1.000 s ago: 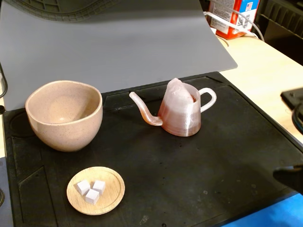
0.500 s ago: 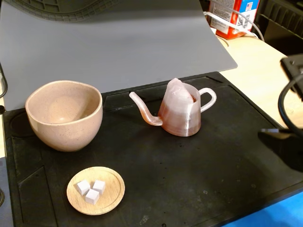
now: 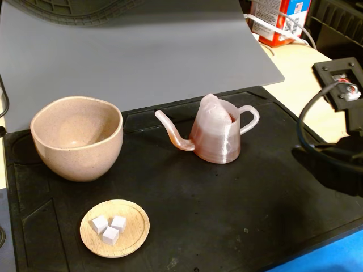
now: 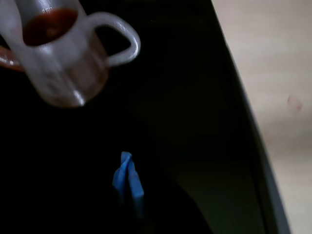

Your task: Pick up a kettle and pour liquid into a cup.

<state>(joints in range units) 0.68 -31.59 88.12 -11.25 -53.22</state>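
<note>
In the fixed view the cup (image 3: 76, 137) sits near the black mat's (image 3: 187, 209) left edge, the kettle (image 3: 214, 133) mid-mat, full and upright. The gripper (image 3: 317, 161) hangs at the right edge, clear of it; its fingers are closed. Approach step: next, reach the loop handle (image 4: 122, 44).

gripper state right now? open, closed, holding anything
Gripper: closed, holding nothing. It is apart from the kettle, which stands untouched on the black mat.
</note>
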